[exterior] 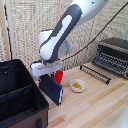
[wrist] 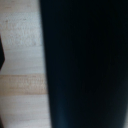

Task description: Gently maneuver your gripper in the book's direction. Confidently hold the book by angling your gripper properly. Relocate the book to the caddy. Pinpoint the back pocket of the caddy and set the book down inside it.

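Observation:
In the exterior view my gripper (exterior: 46, 75) is open at the top edge of the dark navy book (exterior: 52, 90). The book stands tilted on the wooden table (exterior: 95, 105), its lower corner on the surface. It is right beside the near wall of the black caddy (exterior: 22, 107), outside it. A divider (exterior: 20, 91) crosses the caddy's inside; I cannot tell which compartment is the back pocket. In the wrist view the book (wrist: 85, 65) fills most of the picture, with table (wrist: 22, 50) beside it.
A red cup (exterior: 59, 76) stands just behind the book. A small white bowl (exterior: 77, 85) with yellow bits sits past it toward the exterior view's right. A dark toaster oven (exterior: 112, 55) with its door down occupies the far right. A wicker screen backs the scene.

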